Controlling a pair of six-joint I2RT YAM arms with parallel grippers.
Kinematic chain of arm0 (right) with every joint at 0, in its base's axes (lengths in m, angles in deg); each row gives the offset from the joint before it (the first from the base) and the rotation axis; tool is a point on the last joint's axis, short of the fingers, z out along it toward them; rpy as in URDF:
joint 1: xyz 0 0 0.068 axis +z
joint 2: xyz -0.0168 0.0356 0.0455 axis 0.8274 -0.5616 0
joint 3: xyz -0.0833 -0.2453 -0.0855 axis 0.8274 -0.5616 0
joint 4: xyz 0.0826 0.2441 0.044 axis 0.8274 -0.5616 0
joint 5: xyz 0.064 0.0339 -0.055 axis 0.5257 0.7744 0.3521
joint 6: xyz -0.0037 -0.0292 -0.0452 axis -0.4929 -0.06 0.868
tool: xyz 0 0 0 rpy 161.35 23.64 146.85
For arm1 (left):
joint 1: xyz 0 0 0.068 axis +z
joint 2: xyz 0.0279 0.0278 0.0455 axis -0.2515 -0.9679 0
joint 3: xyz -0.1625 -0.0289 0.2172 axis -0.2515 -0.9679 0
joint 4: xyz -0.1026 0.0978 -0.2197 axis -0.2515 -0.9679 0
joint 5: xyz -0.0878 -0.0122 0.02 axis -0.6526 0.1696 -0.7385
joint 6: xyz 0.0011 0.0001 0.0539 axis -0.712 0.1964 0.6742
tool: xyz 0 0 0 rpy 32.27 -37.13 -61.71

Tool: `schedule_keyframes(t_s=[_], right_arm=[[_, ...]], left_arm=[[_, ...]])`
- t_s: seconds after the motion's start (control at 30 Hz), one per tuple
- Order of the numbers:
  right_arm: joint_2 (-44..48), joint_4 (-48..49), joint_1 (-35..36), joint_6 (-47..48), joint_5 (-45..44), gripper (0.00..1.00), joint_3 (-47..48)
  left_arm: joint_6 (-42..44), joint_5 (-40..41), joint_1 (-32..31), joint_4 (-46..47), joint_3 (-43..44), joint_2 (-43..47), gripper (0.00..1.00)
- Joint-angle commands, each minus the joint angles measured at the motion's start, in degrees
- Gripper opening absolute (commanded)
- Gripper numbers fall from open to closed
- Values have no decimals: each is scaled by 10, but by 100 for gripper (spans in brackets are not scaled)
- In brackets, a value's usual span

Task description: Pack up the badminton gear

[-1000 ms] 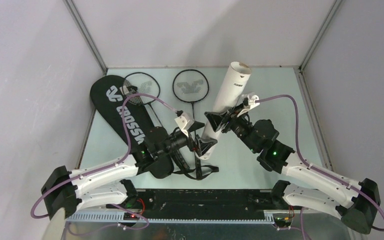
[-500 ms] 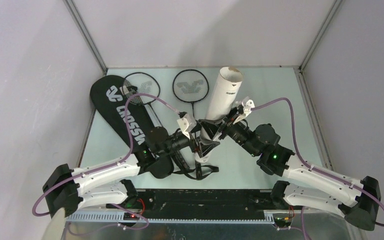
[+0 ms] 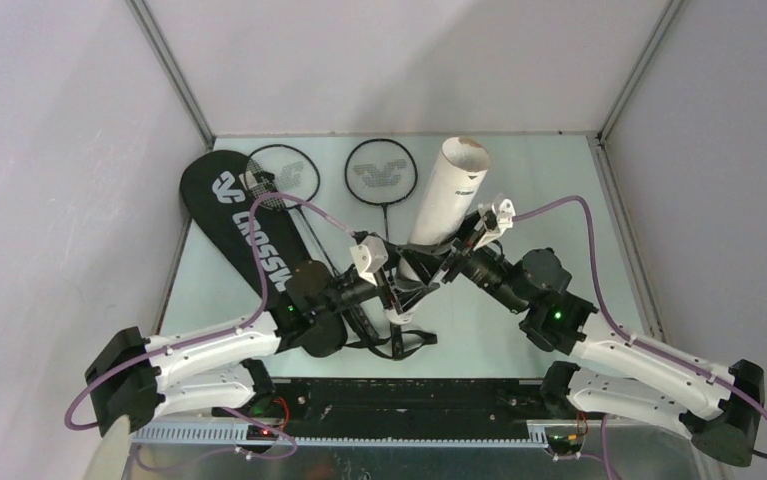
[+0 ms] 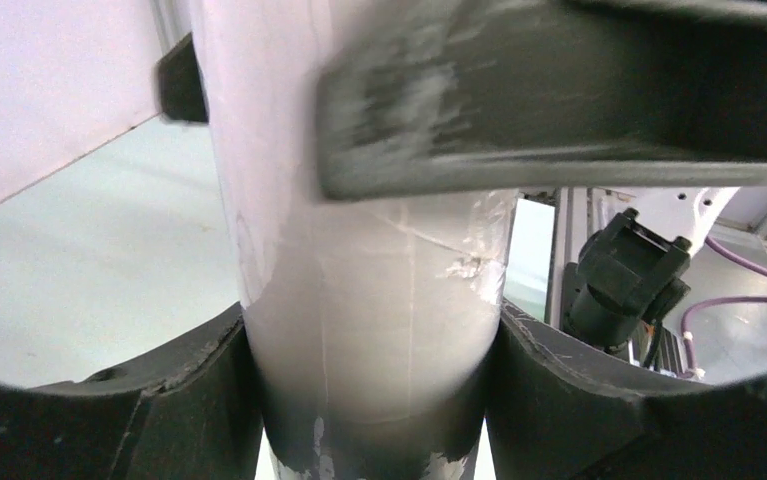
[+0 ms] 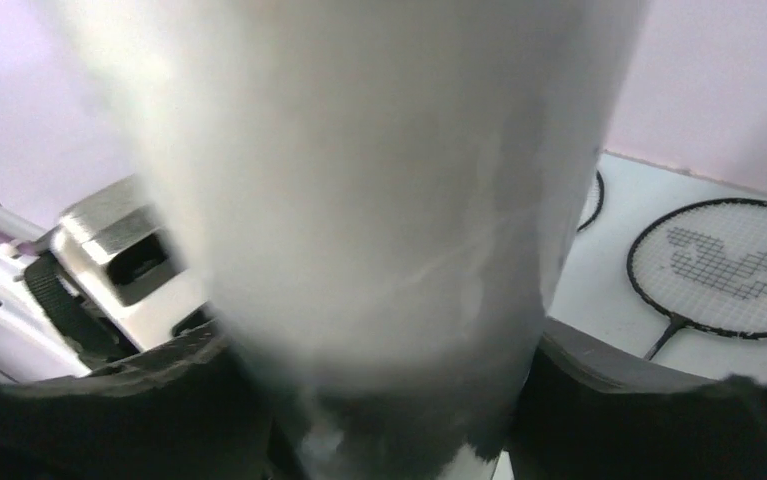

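Observation:
The long white tube (image 3: 446, 195) slants up over the middle of the table, open end toward the back. My left gripper (image 3: 396, 290) is shut on its lower end; in the left wrist view both jaws hug the tube (image 4: 369, 300). Just above, my right gripper (image 3: 439, 262) is opening around the tube (image 5: 359, 200) from the right, jaws at both sides. Two black rackets (image 3: 281, 175) (image 3: 381, 172) lie at the back. The black CROSSWAY bag (image 3: 249, 235) lies at the left, partly under my left arm.
The bag's black straps (image 3: 399, 340) trail on the table near the front edge beneath the grippers. Grey walls close in the table on three sides. One racket head (image 5: 729, 265) shows at the right in the right wrist view.
My left gripper has closed onto the tube's lower end. The right gripper rose a little and is opening, and the tube stands steeper than before.

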Motion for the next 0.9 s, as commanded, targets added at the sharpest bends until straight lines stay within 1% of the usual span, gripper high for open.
schedule_keyframes(t_s=[0.0, 0.03, 0.07, 0.13, 0.2, 0.27, 0.37, 0.4, 0.5, 0.53, 0.57, 0.67, 0.7, 0.73, 0.8, 0.83, 0.87], right_arm=[[44, 10, 13, -4, 31, 76, 13], [51, 8, 12, 0, 14, 80, 13], [55, 2, 12, 11, 7, 83, 13], [66, -6, 12, 27, -12, 96, 12], [77, -24, 10, 45, -36, 99, 16], [89, -57, 4, 60, -65, 99, 25], [114, -123, -12, 75, -99, 99, 33], [120, -136, -16, 76, -106, 99, 37], [148, -202, -46, 62, -148, 99, 38], [158, -218, -54, 58, -162, 99, 38], [162, -247, -73, 48, -166, 99, 38], [171, -301, -125, 24, -165, 99, 38], [169, -323, -156, 20, -160, 99, 38], [162, -333, -172, 19, -150, 99, 38], [145, -358, -241, 10, -132, 99, 38], [138, -372, -259, 4, -122, 99, 38], [119, -379, -298, -1, -97, 99, 38]], left_arm=[[22, 91, 11, 52, -19, 15, 10], [29, 95, 11, 53, -22, 18, 9], [33, 103, 11, 56, -27, 24, 9], [42, 111, 11, 65, -38, 34, 9], [54, 118, 11, 74, -50, 45, 8], [64, 138, 11, 80, -62, 61, 6], [93, 196, 11, 85, -84, 85, 2], [99, 210, 11, 85, -90, 98, 1], [120, 285, 11, 91, -110, 134, 0], [129, 297, 11, 88, -112, 141, 0], [134, 318, 11, 82, -116, 155, 0], [157, 351, 12, 79, -126, 173, 0], [161, 365, 12, 81, -130, 175, 0], [172, 373, 13, 91, -132, 175, 0], [188, 398, 18, 119, -141, 168, 0], [191, 399, 23, 130, -149, 160, 0], [194, 395, 36, 159, -153, 156, 0]])
